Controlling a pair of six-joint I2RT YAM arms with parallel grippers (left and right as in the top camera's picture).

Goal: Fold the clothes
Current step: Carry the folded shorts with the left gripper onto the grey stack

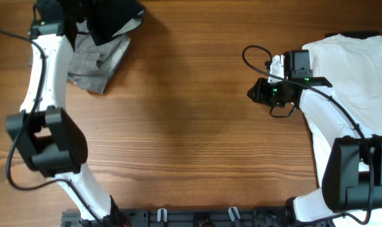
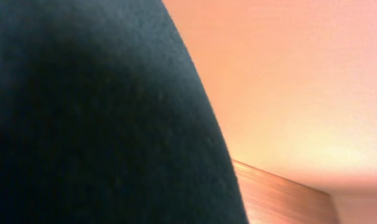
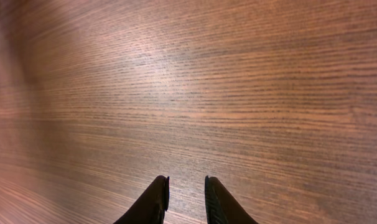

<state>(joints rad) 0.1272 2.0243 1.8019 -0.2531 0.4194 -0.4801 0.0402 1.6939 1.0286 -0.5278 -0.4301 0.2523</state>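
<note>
1. The clothes lie in two groups on the table [image 1: 191, 126], seen from overhead. A black garment [image 1: 115, 19] is held up at about 11 o'clock, with a grey garment [image 1: 99, 60] crumpled just below it and partly under it. A white garment [image 1: 355, 69] is spread at about 3 o'clock, running off the right edge. The middle of the wood is bare, and I judge it is the working space where a piece can be laid flat.

2. The left gripper [image 1: 84, 19] is high above the pile at 11 o'clock. Its wrist camera is filled on the left by dark cloth pressed close to the lens, and no fingers show. I cannot tell whether the gripper is wide or narrow, but it is holding the black garment. Its position suggests it is there to drop that piece onto the pile.

3. The right gripper [image 3: 186, 180] hangs just off the white garment's left edge and points toward 9 o'clock. Its wrist view shows only wood grain below. The fingertips [image 3: 157, 193] stand a narrow gap apart with nothing between them, so it carries no cloth. It appears parked clear of the centre, leaving room for the other arm.

4. Folding looks barely begun. No garment is laid out flat in the centre and none shows a neat fold.

5. One risk is that lifting the black piece drags the grey one along, since the two overlap.
</note>
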